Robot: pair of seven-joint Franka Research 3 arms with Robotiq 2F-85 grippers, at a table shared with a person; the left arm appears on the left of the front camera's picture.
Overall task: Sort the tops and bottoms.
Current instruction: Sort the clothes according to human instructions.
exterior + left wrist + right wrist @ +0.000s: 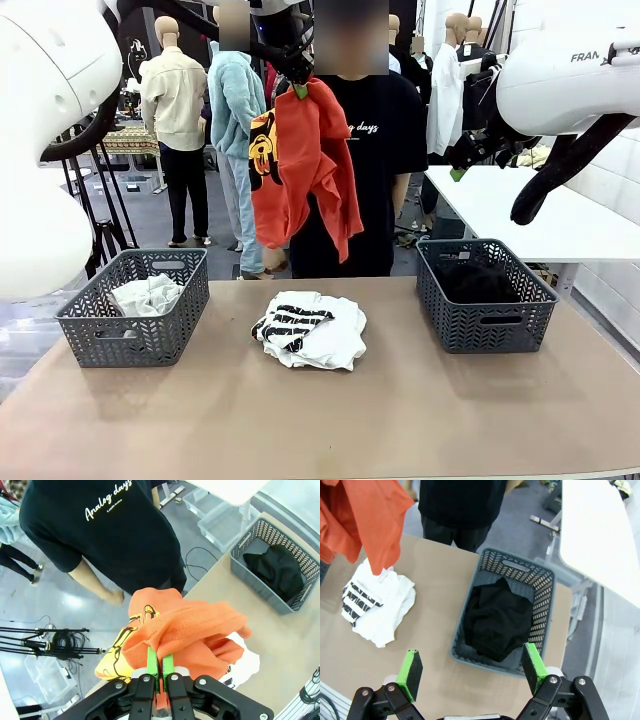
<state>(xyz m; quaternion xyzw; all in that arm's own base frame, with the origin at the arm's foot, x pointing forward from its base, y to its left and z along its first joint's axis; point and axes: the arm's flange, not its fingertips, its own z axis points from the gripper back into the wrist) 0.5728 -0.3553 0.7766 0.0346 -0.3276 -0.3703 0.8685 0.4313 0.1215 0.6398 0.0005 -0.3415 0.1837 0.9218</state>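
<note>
Bright, even indoor light falls from overhead. On the tabletop [400,420] the baskets [135,340] and the shirt pile [310,335] cast only short, soft shadows. The white arm shell [50,60] close to the front camera is blurred and nearly washed out. A pale glare patch lies on the floor [75,600]. The orange shirt [190,625] is sharp, while the black cloth [497,622] loses its folds in darkness. Both wrist views bend straight edges near their borders.
</note>
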